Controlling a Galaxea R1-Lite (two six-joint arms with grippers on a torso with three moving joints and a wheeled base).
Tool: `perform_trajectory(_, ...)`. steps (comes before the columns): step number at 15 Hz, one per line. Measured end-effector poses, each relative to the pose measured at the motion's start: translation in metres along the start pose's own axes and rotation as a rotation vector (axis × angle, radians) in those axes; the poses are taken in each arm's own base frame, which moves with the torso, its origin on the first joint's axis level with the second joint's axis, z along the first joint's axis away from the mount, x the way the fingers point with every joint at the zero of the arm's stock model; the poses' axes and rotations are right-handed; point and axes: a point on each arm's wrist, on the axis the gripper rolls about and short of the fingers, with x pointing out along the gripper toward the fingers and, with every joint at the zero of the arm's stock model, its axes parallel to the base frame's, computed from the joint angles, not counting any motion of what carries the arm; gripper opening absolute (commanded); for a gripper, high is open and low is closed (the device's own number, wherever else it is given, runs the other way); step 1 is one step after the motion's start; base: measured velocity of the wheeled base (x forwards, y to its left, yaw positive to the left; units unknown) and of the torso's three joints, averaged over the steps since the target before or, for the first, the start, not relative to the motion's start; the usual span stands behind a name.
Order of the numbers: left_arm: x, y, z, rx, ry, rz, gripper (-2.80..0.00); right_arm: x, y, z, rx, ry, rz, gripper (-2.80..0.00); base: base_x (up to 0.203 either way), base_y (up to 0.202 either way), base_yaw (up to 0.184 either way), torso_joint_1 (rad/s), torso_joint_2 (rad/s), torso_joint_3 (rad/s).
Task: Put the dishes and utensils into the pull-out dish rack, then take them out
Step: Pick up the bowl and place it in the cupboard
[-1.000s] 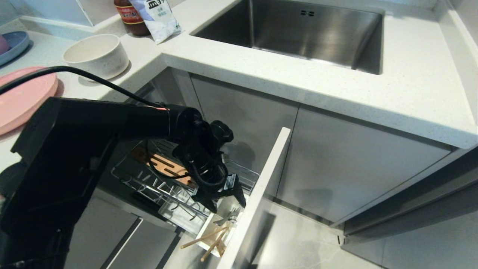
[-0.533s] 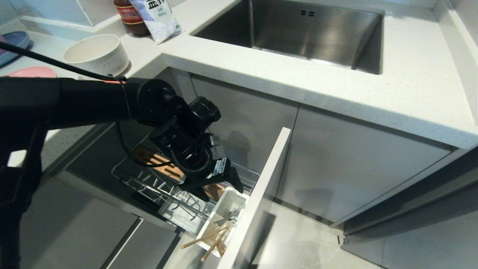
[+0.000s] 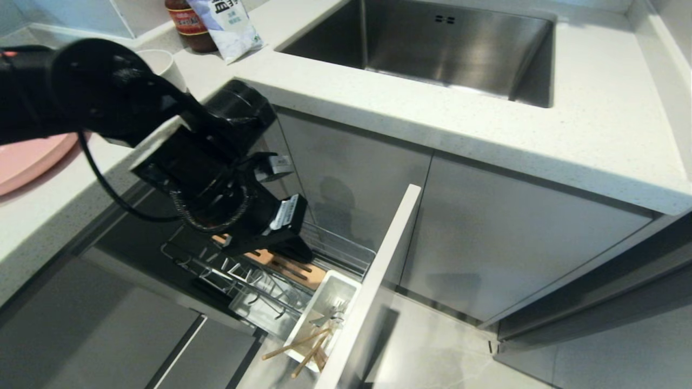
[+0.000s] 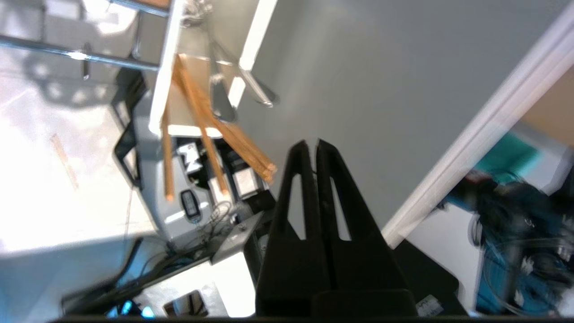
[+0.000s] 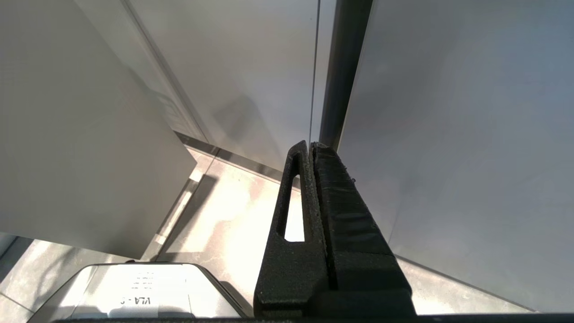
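Risen from the cutlery box (image 3: 324, 319), left tool (image 3: 294, 251) pressed together, empty; chopsticks (image 3: 303, 346) lean outward.

sink (image 3: 459, 48) brushed steel, countertop (image 3: 567, 135) speckled white stone; rack (image 3: 259, 281) shiny chrome wire with a wood strip (image 3: 286, 266), glossy white plastic cutlery box (image 3: 303, 329); chopsticks (image 3: 303, 346) bare wood, plate (image 3: 27, 156) matt pink

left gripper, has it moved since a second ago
Yes. The left gripper has lifted up and back from the white cutlery box, toward the counter, now shut and empty.
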Motion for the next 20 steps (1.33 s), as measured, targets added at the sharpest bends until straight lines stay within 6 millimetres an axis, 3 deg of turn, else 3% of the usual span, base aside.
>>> perform_trajectory(6,-0.096,0.002,-0.033,0.029,-0.272,-0.06,-2.8,0.0,0.0,0.0,-0.001,0.0,0.0,-2.8,0.0,0.0,0.0,0.0,0.0,0.0)
perform_trajectory(11,-0.176,0.022,-0.058,0.008,-0.672,-0.068,-2.8,0.0,0.0,0.0,0.0,0.0,0.0,-2.8,0.0,0.0,0.0,0.0,0.0,0.0)
perform_trajectory(16,-0.218,0.043,-0.071,-0.041,-0.977,0.018,-2.8,0.0,0.0,0.0,0.0,0.0,0.0,-2.8,0.0,0.0,0.0,0.0,0.0,0.0)
perform_trajectory(20,-0.23,0.062,-0.066,0.0,-1.093,0.132,-2.8,0.0,0.0,0.0,0.0,0.0,0.0,-2.8,0.0,0.0,0.0,0.0,0.0,0.0)
